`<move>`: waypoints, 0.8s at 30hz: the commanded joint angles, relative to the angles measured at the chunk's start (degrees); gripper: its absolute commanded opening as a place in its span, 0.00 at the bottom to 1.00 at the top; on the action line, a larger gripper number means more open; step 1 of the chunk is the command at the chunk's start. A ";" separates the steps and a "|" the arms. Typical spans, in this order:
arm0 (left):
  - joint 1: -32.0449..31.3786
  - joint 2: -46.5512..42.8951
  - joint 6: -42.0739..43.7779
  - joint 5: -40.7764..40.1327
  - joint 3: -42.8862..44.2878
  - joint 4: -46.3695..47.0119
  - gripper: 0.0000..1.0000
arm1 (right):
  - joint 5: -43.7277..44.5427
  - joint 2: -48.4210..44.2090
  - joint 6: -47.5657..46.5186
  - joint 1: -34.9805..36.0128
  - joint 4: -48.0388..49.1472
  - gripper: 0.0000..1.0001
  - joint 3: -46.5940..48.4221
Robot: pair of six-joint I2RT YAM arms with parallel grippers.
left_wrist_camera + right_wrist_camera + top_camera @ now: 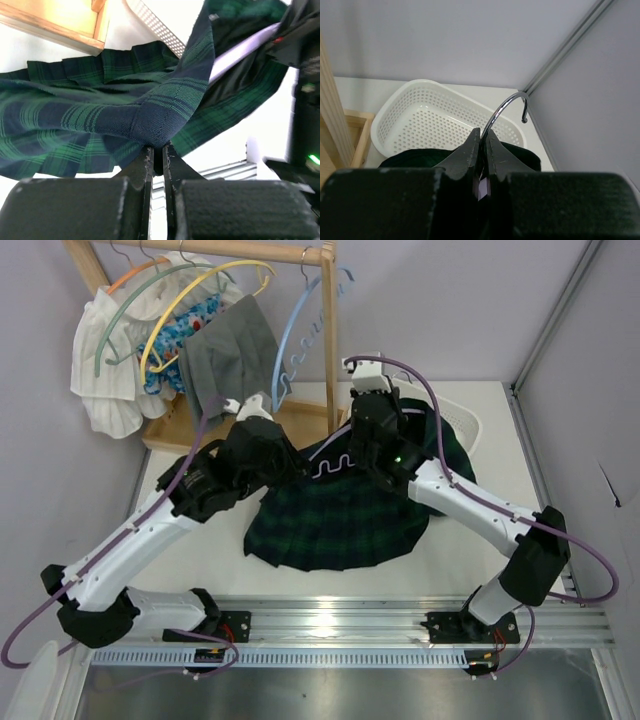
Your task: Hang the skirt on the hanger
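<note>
The green and navy plaid skirt (340,525) hangs above the white table between my arms. The lavender hanger's wavy bar (340,462) shows at the skirt's upper opening. My left gripper (293,464) is shut on a fold of the skirt's waistband (155,122), which it holds raised; its jaws (159,150) press together on the cloth. The lavender bar (245,50) runs inside the skirt. My right gripper (372,412) is shut on the hanger at the base of its metal hook (505,110); its tips (482,135) pinch the wire above dark skirt cloth (420,157).
A wooden rack (325,330) stands at the back left with a light blue hanger (290,340), a yellow hanger (200,300), a grey garment (235,355) and a white ruffled garment (105,370). A white perforated basket (420,100) sits behind the skirt at the back right (472,422).
</note>
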 commanded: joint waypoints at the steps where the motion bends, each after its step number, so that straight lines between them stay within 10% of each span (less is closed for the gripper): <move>1: -1.94 1.41 -0.10 -3.55 -1.82 6.84 0.00 | 1.57 -0.70 1.49 2.61 -3.52 0.00 4.92; 10: -1.07 3.87 -2.30 -10.85 -4.20 12.46 0.00 | -3.16 -11.66 17.57 7.27 -18.29 0.00 3.89; 24: 0.87 8.97 -1.34 -11.65 2.03 15.55 0.00 | -21.81 -27.25 23.12 10.44 -10.57 0.00 -12.57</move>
